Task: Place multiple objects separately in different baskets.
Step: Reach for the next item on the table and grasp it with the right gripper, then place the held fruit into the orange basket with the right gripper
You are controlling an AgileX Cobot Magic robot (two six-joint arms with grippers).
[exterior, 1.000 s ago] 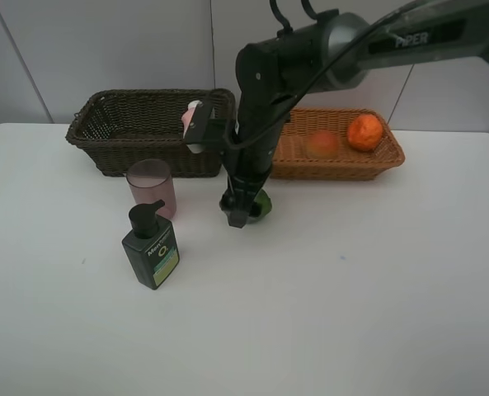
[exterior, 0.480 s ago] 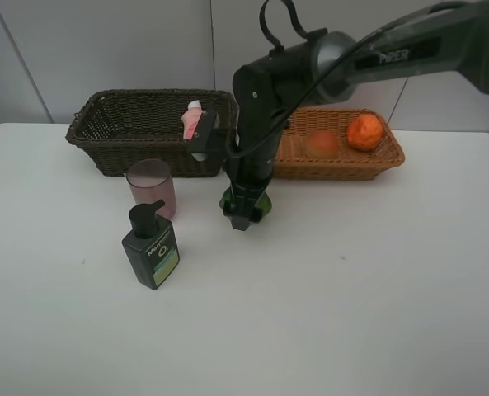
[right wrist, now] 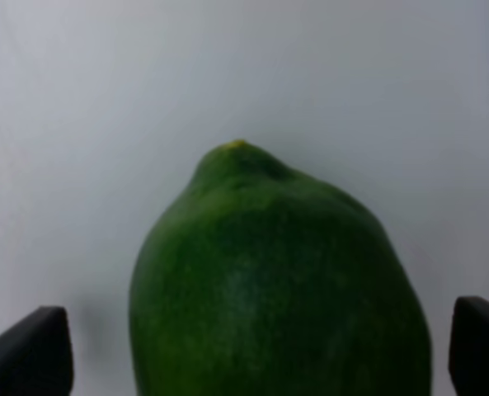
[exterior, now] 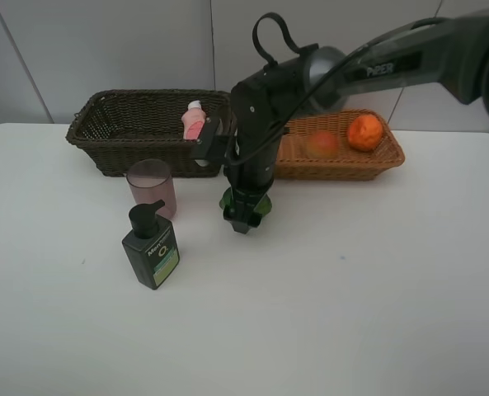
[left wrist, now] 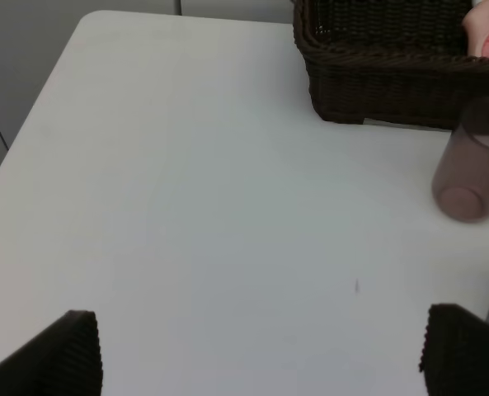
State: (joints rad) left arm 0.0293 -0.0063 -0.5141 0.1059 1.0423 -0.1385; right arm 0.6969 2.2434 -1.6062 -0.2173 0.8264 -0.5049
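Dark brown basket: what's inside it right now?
A pink white-capped bottle sits at the right end of the dark brown basket. Nothing else shows, but the front wall hides the floor and the right arm covers that corner.

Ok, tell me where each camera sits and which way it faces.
Exterior high: mounted high, looking down across the white table toward the wall; shows the right arm, right gripper around the green lime-like fruit.
Left wrist: looks along the table at the dark brown wicker basket and translucent pink cup; shows tips of the open left gripper.
Right wrist: faces down at the fruit, open fingertips either side.
Exterior and left wrist share basket and cup.
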